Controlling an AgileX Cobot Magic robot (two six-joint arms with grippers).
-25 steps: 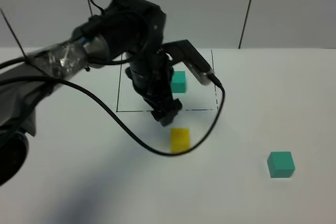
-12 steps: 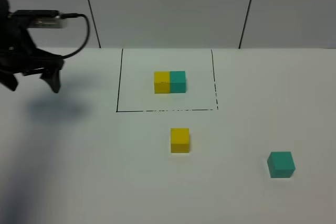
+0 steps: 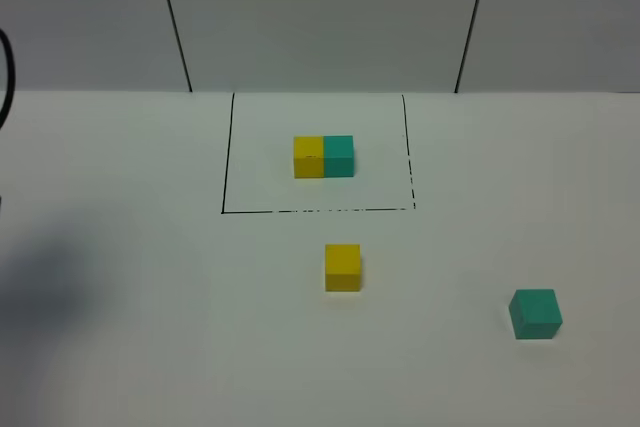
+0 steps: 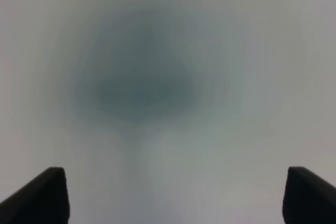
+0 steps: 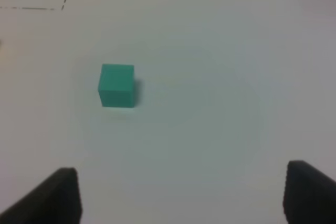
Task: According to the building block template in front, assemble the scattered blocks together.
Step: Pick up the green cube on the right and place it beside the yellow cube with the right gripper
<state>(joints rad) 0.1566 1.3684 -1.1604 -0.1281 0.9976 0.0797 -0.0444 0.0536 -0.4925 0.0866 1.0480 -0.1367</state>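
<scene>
The template (image 3: 324, 157) sits inside its black frame (image 3: 300, 211) toward 12 o'clock on the table (image 3: 150, 347), yellow half at 9 and teal half at 3, the two touching. That order is the pattern to copy. The yellow cube (image 3: 343, 267) lies at 6 o'clock from the template, just outside the frame line and square to it. It makes a sensible anchor, since it lines up beneath the model. The teal cube (image 3: 535, 313) lies well apart from it, toward 4 o'clock, and seems slightly turned. It belongs against the yellow cube's 3 o'clock face, so it looks like the piece to move.

The right gripper (image 5: 184, 198) hangs above the table with its fingers spread wide and nothing between them; the teal cube lies ahead of the tips. This arm is on that cube's side, so the wide spread probably readies a grasp. The left gripper (image 4: 176, 198) is outside the high view. Its fingers also stand wide and empty, over bare table and a blurred shadow (image 4: 142, 85), likely held clear so the middle is free
</scene>
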